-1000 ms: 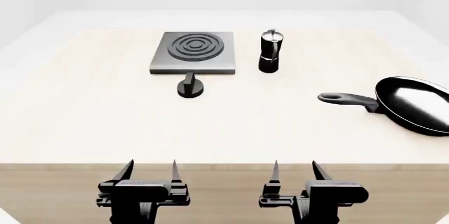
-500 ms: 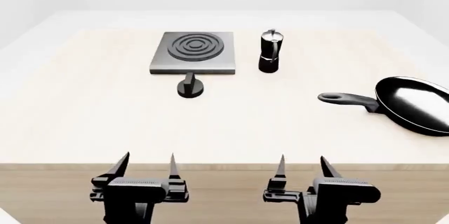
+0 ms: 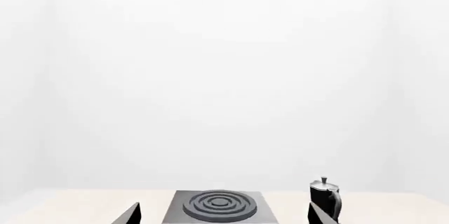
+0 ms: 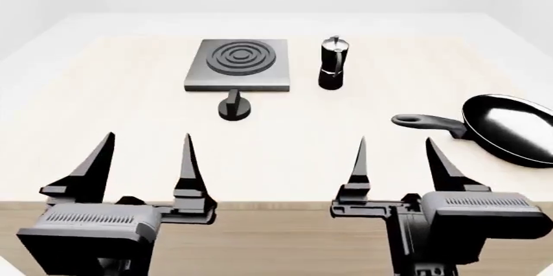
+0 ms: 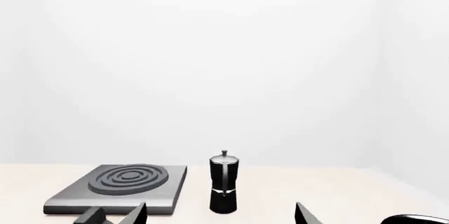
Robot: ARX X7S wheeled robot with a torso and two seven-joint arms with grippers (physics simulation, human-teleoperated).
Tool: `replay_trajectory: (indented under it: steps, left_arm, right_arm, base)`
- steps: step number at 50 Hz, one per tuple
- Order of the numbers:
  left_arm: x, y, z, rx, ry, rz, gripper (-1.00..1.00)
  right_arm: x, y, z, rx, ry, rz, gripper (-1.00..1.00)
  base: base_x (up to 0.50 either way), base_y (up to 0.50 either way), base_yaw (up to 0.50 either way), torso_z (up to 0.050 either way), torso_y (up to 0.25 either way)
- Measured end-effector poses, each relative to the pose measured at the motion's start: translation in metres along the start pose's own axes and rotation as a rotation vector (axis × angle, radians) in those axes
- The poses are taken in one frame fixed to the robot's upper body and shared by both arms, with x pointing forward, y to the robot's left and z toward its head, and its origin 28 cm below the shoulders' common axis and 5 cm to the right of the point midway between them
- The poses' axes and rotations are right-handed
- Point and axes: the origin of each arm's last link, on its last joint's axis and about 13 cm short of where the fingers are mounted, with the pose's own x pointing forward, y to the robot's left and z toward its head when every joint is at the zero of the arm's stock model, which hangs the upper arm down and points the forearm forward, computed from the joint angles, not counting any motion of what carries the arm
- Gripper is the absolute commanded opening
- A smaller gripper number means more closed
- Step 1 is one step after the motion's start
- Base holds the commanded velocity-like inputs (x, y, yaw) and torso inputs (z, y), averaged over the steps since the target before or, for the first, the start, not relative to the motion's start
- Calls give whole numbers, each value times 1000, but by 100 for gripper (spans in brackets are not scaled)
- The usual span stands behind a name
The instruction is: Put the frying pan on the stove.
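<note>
Approach stage: my left gripper (image 4: 144,159) and right gripper (image 4: 395,159) hover at the table's near edge, jaws apart, empty. The frying pan (image 4: 509,127) lies far right; the stove (image 4: 239,63) far centre-left. Next, I judge, reach right for the handle.

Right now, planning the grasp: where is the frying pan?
Head view: the frying pan lies at the table's right edge, handle pointing left, beyond the right pincer.

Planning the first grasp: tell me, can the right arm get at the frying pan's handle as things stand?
Probably yes. The right gripper is open and empty, and bare table lies between it and the frying pan, whose handle points toward it.
</note>
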Motion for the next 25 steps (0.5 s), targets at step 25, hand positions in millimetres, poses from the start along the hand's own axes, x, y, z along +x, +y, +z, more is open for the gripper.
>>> replay_trajectory:
  steps: [25]
  left_arm:
    - [-8,-3,46,-28,-120,-28,100]
  right_arm:
    - [-4,4,29,-36,-66,24,100]
  base:
    - [45,0,0,0,0]
